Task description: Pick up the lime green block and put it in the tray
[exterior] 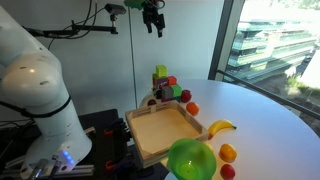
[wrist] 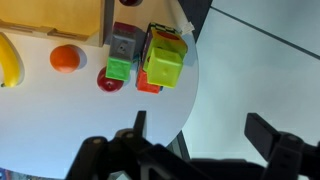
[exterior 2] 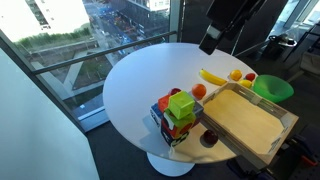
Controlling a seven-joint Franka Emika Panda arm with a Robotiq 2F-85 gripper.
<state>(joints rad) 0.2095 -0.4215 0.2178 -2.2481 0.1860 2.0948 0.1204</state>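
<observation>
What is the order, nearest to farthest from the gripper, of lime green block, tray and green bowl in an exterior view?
1. lime green block, beneath the high gripper.
2. tray, at the table's edge.
3. green bowl, nearest the camera.

Lime green block (exterior 2: pixel 181 104): yellowish cube atop block stack (exterior 2: pixel 172 122), just beside tray (exterior 2: pixel 245 122). Tray: shallow, square, tan wood.

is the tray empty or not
Empty: the tray shows bare wood in both exterior views; the lime green block sits atop the stack beside it.

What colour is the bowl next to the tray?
Bright green; the bowl shows best in an exterior view.
</observation>
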